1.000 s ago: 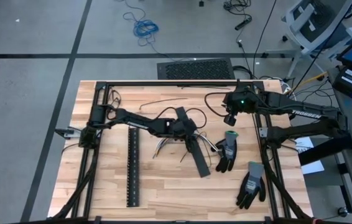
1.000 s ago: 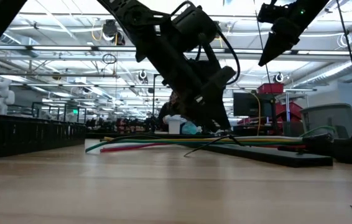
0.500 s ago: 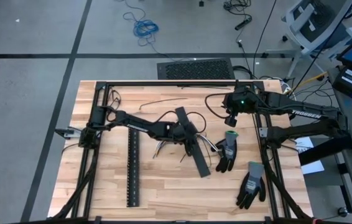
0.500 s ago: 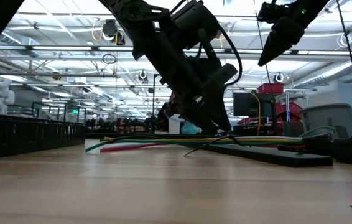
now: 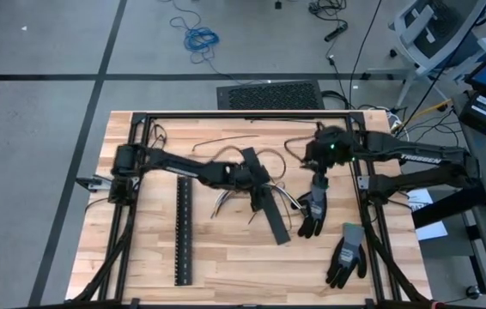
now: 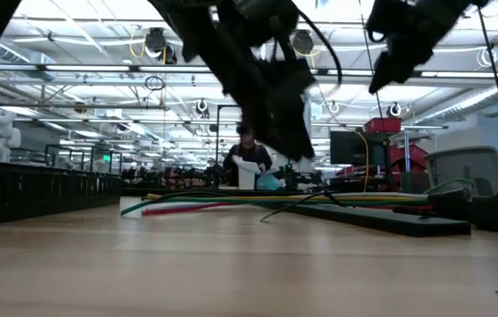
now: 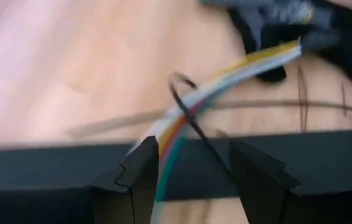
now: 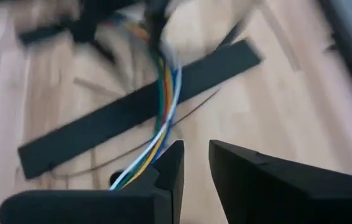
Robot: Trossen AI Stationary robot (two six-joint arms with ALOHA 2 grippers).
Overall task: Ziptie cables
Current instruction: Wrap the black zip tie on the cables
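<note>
The cables (image 5: 289,200), a loose bundle of multicoloured wires, lie on the table across a flat black strip (image 5: 274,225) and show low in the low view (image 6: 231,204). My left gripper (image 5: 260,199) hangs open just above them. In its wrist view, the gripper (image 7: 194,171) has a finger on either side of the bundle (image 7: 226,78) without touching it. My right gripper (image 5: 318,184) is high over the table's far right (image 6: 379,84). Its fingers stand a narrow gap apart (image 8: 191,165), slanting down toward the cables (image 8: 163,106), and hold nothing.
A long slotted black strip (image 5: 183,232) lies left of centre. Two dark gloves (image 5: 312,210) (image 5: 346,253) lie at the right. Thin dark strands (image 5: 226,137) curl near the far edge, and one (image 7: 194,124) crosses the cables. Bare wood shows toward the near edge.
My left gripper has risen from just above the table and rolled about its own axis, still open; the cables and the strip have stayed where they lay. My right gripper has swung a little toward the cables.
</note>
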